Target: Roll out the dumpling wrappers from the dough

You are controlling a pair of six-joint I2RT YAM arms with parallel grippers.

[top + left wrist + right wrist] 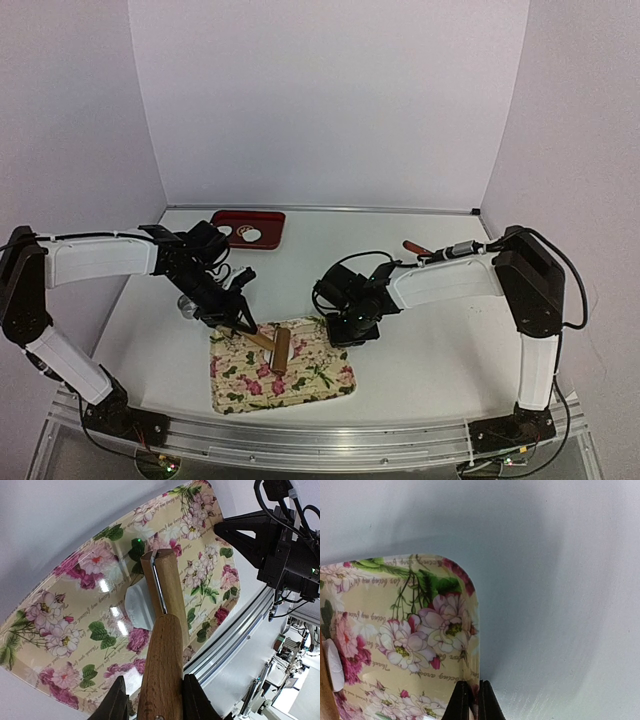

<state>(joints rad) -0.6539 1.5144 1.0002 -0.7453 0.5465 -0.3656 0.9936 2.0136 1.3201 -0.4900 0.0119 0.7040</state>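
A wooden rolling pin (279,349) lies on a floral tray (322,377) at the table's front. My left gripper (240,325) is shut on its handle (162,655), one finger on each side. Under the roller shows a flat white piece of dough (137,608), partly hidden by the pin; its edge also appears in the right wrist view as dough (333,664). My right gripper (473,692) is shut on the floral tray's rim (470,630) near its corner, and in the top view this gripper (350,335) sits at the tray's right rear side. Two white dumpling wrappers (252,236) lie on a red tray (270,218).
The red tray stands at the back, left of centre. A small metal object (186,305) sits on the table behind my left arm. A brown-handled tool (415,247) lies behind my right arm. The table's metal front rail (240,630) runs close to the floral tray.
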